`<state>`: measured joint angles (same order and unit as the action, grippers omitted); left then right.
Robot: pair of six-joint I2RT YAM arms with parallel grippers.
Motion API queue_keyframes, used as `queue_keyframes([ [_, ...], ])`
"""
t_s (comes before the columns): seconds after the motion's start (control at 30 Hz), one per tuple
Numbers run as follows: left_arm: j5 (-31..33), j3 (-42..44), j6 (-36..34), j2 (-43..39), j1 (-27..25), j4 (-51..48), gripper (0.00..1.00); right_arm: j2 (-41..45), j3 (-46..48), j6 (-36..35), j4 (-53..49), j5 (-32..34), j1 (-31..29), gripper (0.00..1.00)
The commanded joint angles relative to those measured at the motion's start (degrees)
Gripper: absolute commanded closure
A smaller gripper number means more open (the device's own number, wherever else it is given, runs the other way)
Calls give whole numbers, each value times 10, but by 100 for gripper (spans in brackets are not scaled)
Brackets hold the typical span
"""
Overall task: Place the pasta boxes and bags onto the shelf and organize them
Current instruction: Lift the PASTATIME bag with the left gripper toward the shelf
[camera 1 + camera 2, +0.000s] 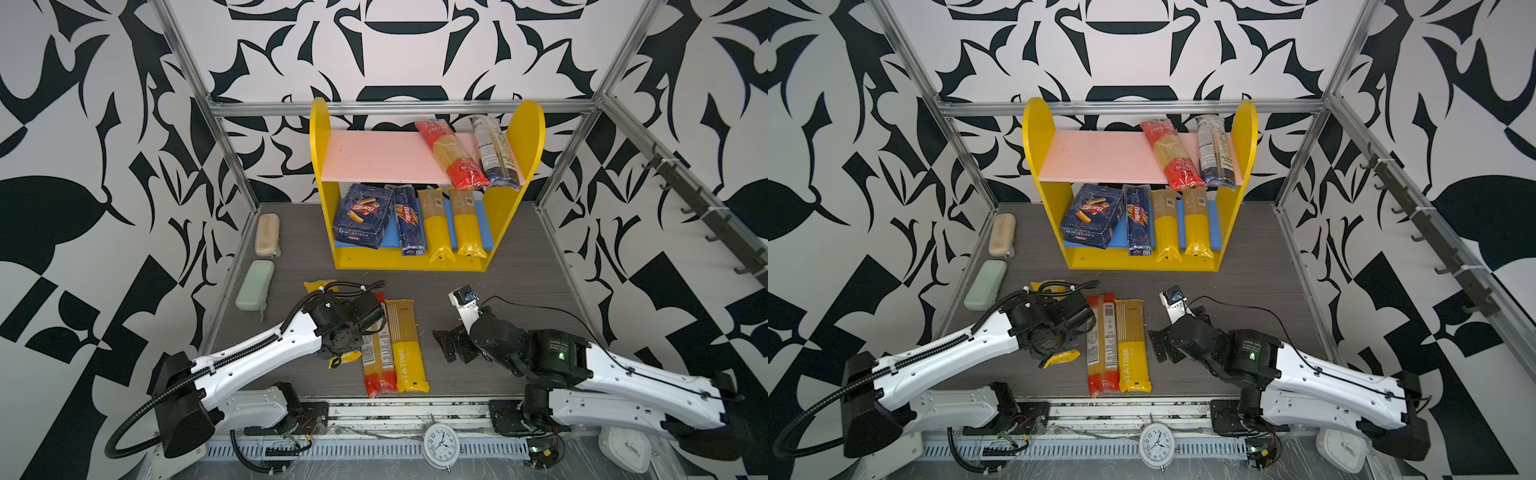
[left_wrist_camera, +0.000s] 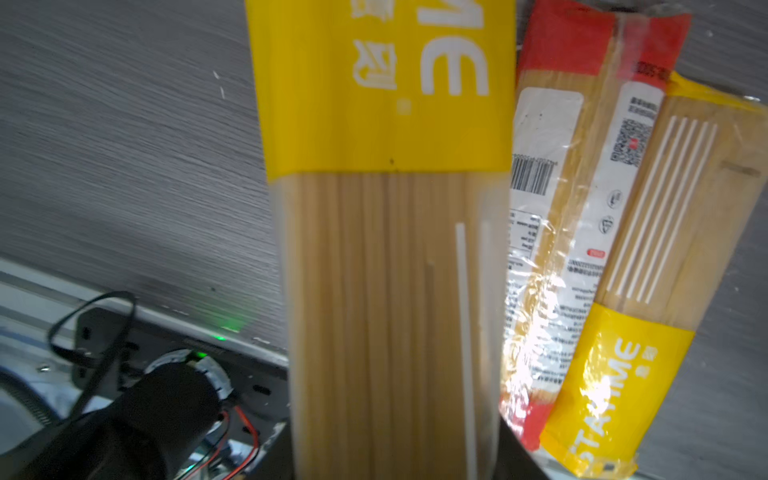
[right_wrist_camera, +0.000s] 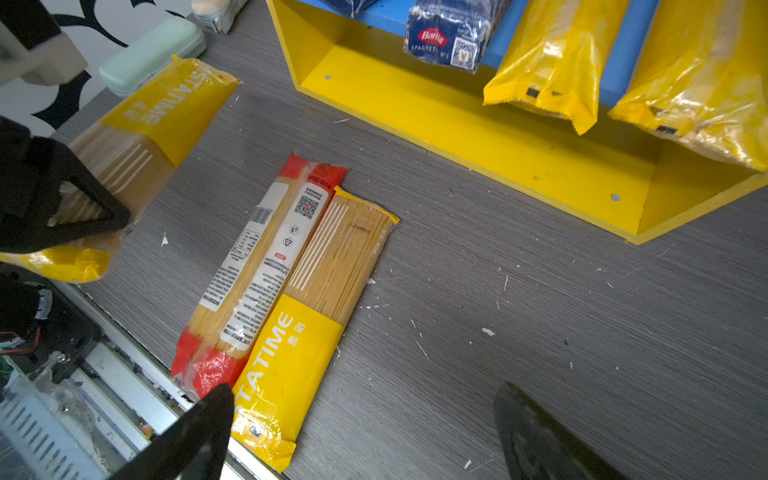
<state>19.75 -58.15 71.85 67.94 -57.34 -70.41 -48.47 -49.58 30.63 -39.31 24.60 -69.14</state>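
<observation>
My left gripper point(image 2: 395, 465) is shut on a yellow-ended spaghetti bag point(image 2: 386, 249), whose ends stick out either side of the wrist point(image 1: 320, 286). A red-ended bag point(image 1: 376, 353) and another yellow-ended bag point(image 1: 407, 345) lie side by side on the table to its right. My right gripper point(image 3: 361, 390) hangs open and empty over bare table beside them. On the yellow shelf point(image 1: 324, 145), the lower blue board point(image 1: 484, 224) holds the wide pasta box point(image 1: 363, 216), the narrow box point(image 1: 409, 222) and two yellow bags point(image 1: 434, 224). The pink board point(image 1: 374, 158) carries a red bag point(image 1: 453, 153) and a dark blue bag point(image 1: 494, 151).
A beige case point(image 1: 267, 235) and a green case point(image 1: 255, 284) lie along the table's left edge. Metal frame posts stand at the back corners. A round clock point(image 1: 441, 446) and a white clock point(image 1: 625, 449) sit in front of the arm bases.
</observation>
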Motion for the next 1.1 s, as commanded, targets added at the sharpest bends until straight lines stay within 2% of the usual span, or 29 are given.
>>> queue_keyframes([
  [0.0,62,-50,-17,-27,-14,-83,100,-4,-41,-14,-7,28,-2,0],
  [0.23,101,-162,-19,-20,-71,-188,100,-19,-80,-17,-24,60,-1,0],
  [0.5,137,-304,-39,24,-126,-280,100,-32,-109,-17,-27,76,-1,0],
  [0.73,160,-400,-67,69,-167,-308,100,-29,-128,-15,-35,83,-1,0],
  [1.07,183,-529,-123,101,-177,-308,100,-16,-138,-19,-45,97,-1,0],
])
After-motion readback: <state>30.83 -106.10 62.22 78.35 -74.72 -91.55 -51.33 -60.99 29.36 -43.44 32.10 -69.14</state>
